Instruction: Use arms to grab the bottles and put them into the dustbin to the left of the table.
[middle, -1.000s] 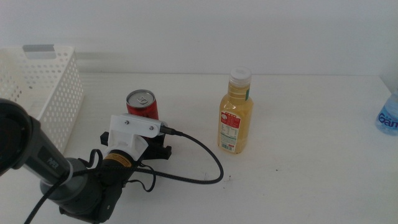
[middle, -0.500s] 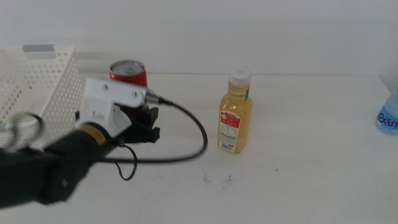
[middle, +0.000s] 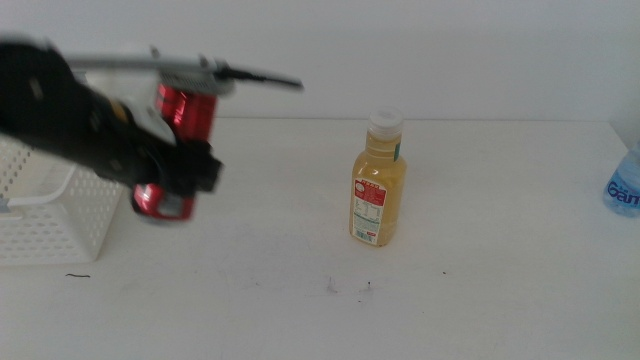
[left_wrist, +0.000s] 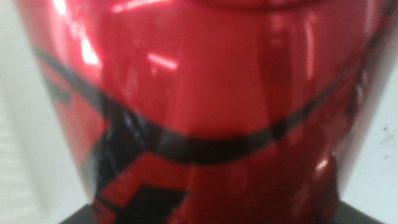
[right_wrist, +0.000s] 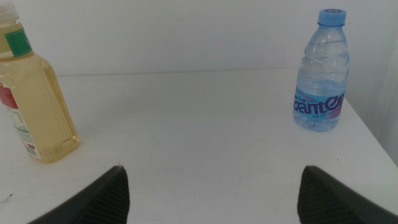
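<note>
white desk (middle: 480, 300): the red can (middle: 180, 150) is being carried by the left claw (middle: 185, 170), closed on it, at nine o'clock beside the dustbin (middle: 50, 215); an early release risks it missing. the right claw (right_wrist: 211, 193) is being held open, empty.

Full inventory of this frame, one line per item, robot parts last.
Red can: 1, red with dark markings, held off the table beside the dustbin's right wall; fills the left wrist view.
Juice bottle: 1, yellow with white cap, upright near table centre.
Water bottle: 1, clear with blue cap, upright at the table's far right edge, cut off in the middle view.
Dustbin: 1, white perforated, at the left edge.
Table: 1, white, with a few dark specks.
Left pincer: 1, black, shut on the can, motion-blurred.
Right pincer: 1, dark, open, raised over the table facing both bottles.
</note>
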